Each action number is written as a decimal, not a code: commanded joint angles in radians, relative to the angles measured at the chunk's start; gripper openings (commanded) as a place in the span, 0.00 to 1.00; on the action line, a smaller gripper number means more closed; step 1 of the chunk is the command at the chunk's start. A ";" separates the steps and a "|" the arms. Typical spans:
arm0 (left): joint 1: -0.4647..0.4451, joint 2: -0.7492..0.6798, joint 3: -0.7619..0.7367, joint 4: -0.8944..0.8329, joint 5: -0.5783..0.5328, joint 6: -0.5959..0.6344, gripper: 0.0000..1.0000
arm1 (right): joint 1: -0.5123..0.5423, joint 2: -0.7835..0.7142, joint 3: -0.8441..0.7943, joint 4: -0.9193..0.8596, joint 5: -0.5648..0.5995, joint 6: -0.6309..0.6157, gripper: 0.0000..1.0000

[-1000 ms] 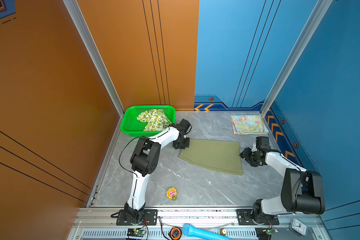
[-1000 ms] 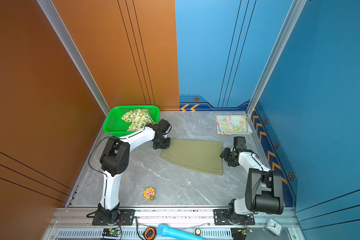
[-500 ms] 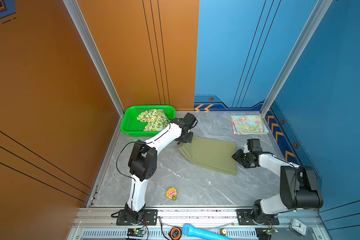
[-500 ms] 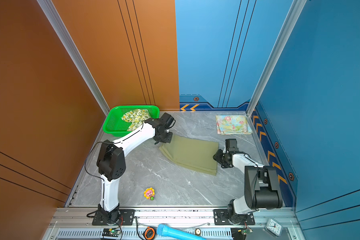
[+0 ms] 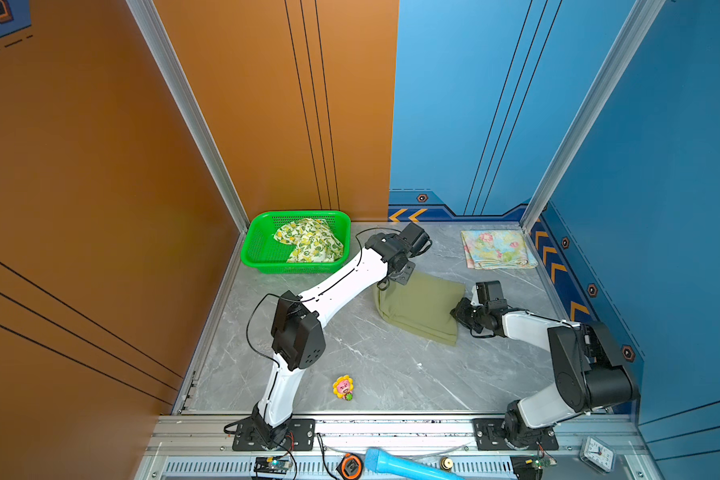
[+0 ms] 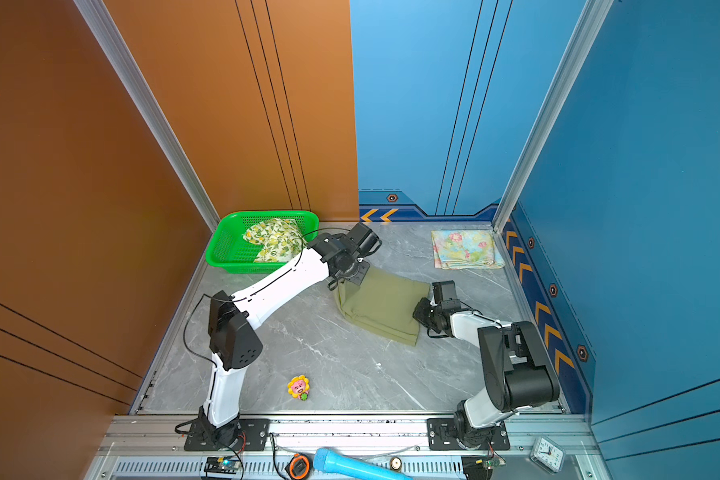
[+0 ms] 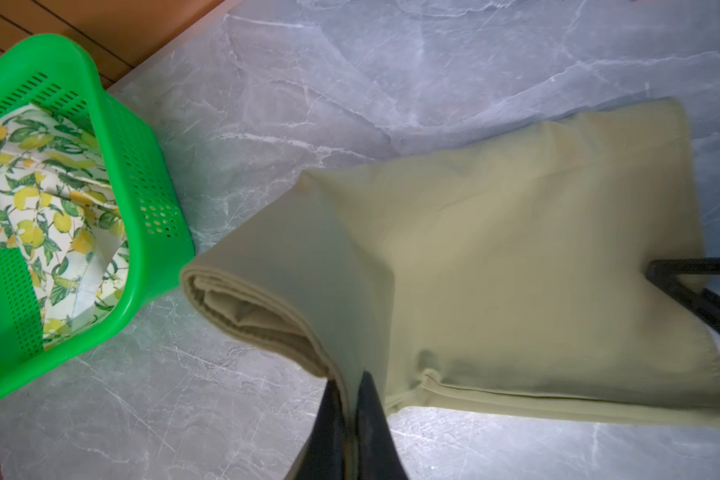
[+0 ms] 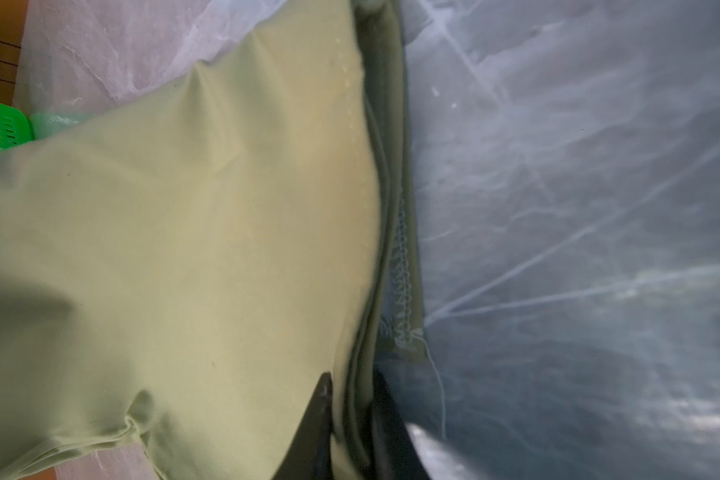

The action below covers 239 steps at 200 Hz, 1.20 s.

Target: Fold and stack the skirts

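The olive skirt (image 5: 416, 309) lies just beside the green basket (image 5: 292, 266); left gripper (image 7: 348, 382) pinches its basket-side edge, right gripper (image 8: 352, 384) nips the hem far from the basket. That bite catches several loose layers, so one may slip free mid-fold, skewing it
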 commanded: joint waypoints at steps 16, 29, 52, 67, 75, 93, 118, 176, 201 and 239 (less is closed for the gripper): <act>-0.059 0.086 0.086 -0.065 0.023 0.006 0.00 | 0.048 0.028 -0.030 0.057 0.064 0.080 0.16; -0.073 0.113 0.109 -0.072 0.054 -0.007 0.00 | 0.059 0.032 -0.027 0.067 0.072 0.089 0.16; -0.094 0.143 0.133 -0.072 0.084 -0.020 0.00 | 0.082 0.044 -0.020 0.081 0.075 0.097 0.16; -0.092 0.146 0.139 -0.074 0.108 -0.030 0.00 | 0.086 0.048 -0.021 0.083 0.077 0.099 0.16; -0.087 0.141 0.136 -0.074 0.116 -0.033 0.00 | 0.087 0.044 -0.022 0.078 0.077 0.095 0.16; -0.065 0.113 0.125 -0.073 0.118 -0.036 0.00 | 0.076 0.026 -0.024 0.046 0.092 0.076 0.16; -0.015 0.060 0.099 -0.071 0.155 -0.050 0.00 | 0.033 -0.011 -0.020 -0.026 0.101 0.039 0.16; 0.090 -0.047 -0.029 -0.066 0.200 -0.085 0.00 | -0.099 -0.095 0.014 -0.241 0.099 -0.061 0.21; 0.100 -0.061 -0.092 -0.045 0.216 -0.097 0.00 | -0.109 -0.169 0.056 -0.338 0.137 -0.102 0.45; 0.094 -0.064 -0.124 -0.032 0.213 -0.098 0.00 | -0.080 -0.289 0.129 -0.409 0.197 -0.099 0.60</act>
